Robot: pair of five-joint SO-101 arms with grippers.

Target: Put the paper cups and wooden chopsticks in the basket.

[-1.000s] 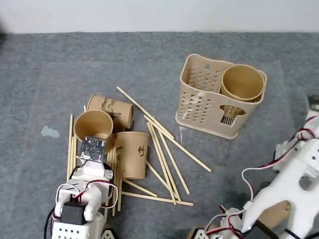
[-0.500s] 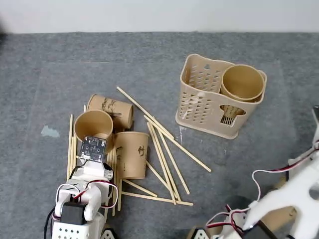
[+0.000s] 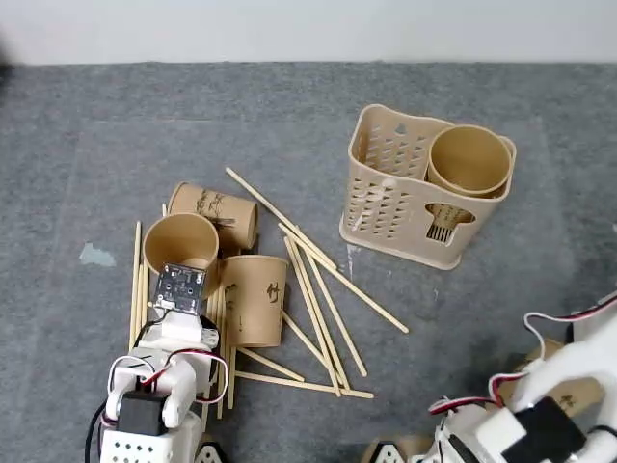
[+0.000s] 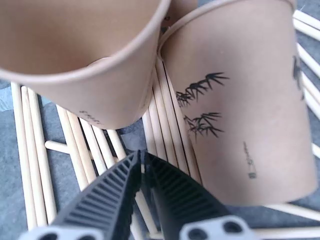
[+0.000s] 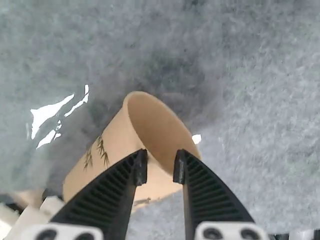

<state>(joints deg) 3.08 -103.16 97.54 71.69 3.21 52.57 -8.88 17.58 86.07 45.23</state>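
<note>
- The right pincer (image 5: pixel 159 162) is released. Its black ribbed jaws straddle the rim of a tan paper cup with a dark bamboo print (image 5: pixel 150 131), which lies on its side on the grey felt mat (image 5: pixel 240 60). One jaw is outside the wall and the other is at the mouth.
- Closing hard here would likely crush the thin rim, and a creased cup may slip out on the lift.
- A bite this near the lip also lets the cup swing. It could then catch the wall of the beige perforated plastic basket (image 3: pixel 386 198), which stands well ahead of this pincer and already holds one upright paper cup (image 3: pixel 469 159).
- The left pincer (image 4: pixel 141 159) is clenched on nothing I can make out. Its tips are just above a row of pale wooden chopsticks (image 4: pixel 162 125), with an open-mouthed tan cup (image 4: pixel 75 55) on one side and a printed cup lying down (image 4: pixel 240 110) on the other.
- A push forward from there may roll those cups or scatter the sticks.
- The sticks lie flat and close together, so a closing grip may take several or none.
</note>
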